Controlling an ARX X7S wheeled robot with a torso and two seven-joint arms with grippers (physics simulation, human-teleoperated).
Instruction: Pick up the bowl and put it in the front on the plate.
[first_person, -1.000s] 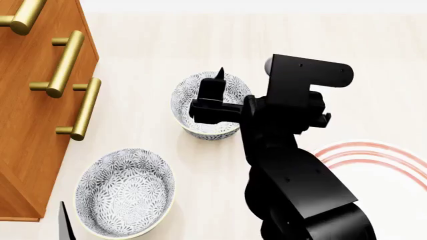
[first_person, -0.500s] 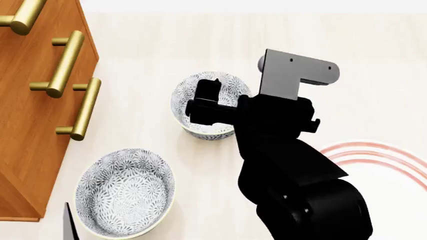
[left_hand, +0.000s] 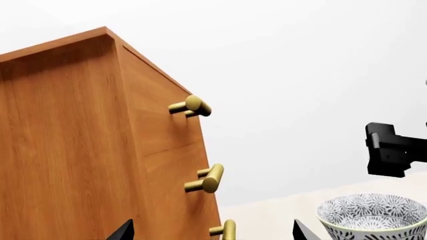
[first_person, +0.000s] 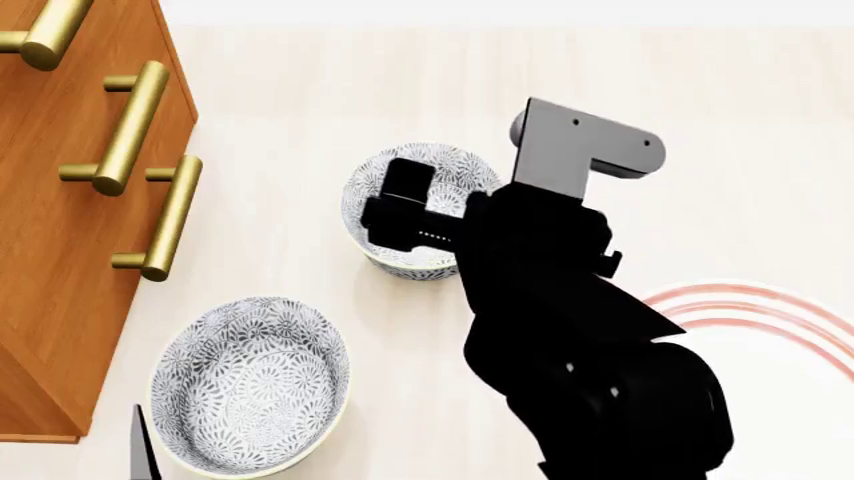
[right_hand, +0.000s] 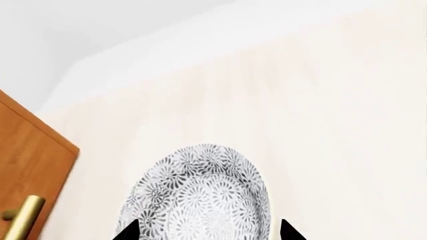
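Note:
Two patterned grey-blue bowls show in the head view. The far bowl (first_person: 416, 208) sits under my right gripper (first_person: 404, 200). In the right wrist view this bowl (right_hand: 200, 192) lies between the open fingertips (right_hand: 131, 231), and the right gripper (right_hand: 208, 233) straddles its rim without touching it. The second bowl (first_person: 251, 385) stands at the front left. The plate (first_person: 767, 320), white with red rings, lies at the right, partly hidden by my right arm. My left gripper (left_hand: 212, 234) is open and holds nothing; only a sliver of it (first_person: 140, 452) shows at the head view's lower edge.
A wooden dresser (first_person: 54, 250) with brass handles (first_person: 167, 215) fills the left side. In the left wrist view the dresser (left_hand: 87, 150) stands close, and a bowl (left_hand: 373, 215) sits at the side below my right gripper's black body (left_hand: 390, 150).
My right wrist has turned and shifted slightly left over the far bowl, and the arm has swung in with it. The bowls and the plate have not moved; the left gripper has shifted slightly right.

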